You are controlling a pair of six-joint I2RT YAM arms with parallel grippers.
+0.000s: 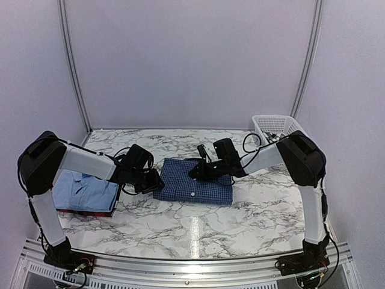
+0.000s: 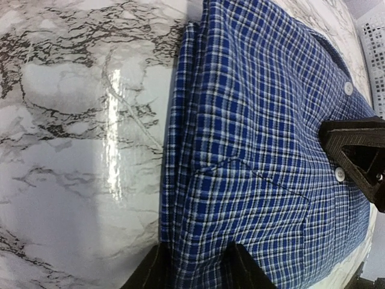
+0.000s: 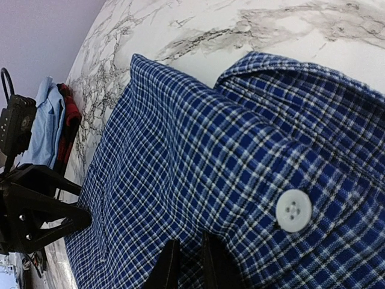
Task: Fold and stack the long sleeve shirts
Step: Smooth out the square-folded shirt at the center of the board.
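Left of the folded navy shirt (image 1: 194,180), closer to the left arm, the light blue shirt (image 1: 84,189) lies on the dark red shirt (image 3: 71,117). The left gripper (image 2: 195,271) is part open at the navy shirt's left edge, and the right gripper (image 3: 187,259) is part open on its middle. Its long axis runs left to right.

Lab booth: plain walls (image 1: 192,60), marble tabletop (image 1: 240,217) (robot arms (image 1: 84,161) bolted to rail (image 1: 192,265)).

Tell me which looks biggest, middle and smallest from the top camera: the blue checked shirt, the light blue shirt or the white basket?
1. blue checked shirt
2. light blue shirt, partly hidden
3. white basket, but it sits farther back and is partly hidden, so places 2 and 3 are unsure.
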